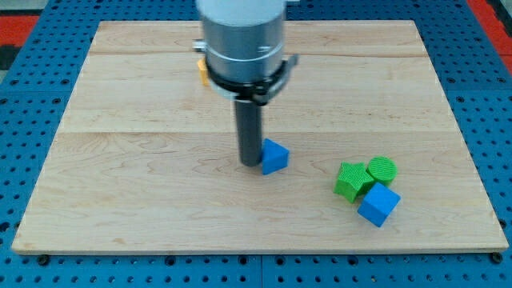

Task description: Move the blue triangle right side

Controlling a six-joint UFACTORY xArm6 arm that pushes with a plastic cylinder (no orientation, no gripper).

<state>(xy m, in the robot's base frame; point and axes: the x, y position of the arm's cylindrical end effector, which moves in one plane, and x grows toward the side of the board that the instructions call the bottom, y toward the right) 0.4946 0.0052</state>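
The blue triangle lies near the middle of the wooden board, a little toward the view's bottom. My tip stands right against its left side, touching it. The rod hangs from the grey arm body at the view's top. A blue cube lies at the lower right, with a green star-like block and a green cylinder just above it, all three close together.
A yellow-orange block peeks out from behind the arm body at the upper left of it, mostly hidden. Blue perforated table surrounds the board.
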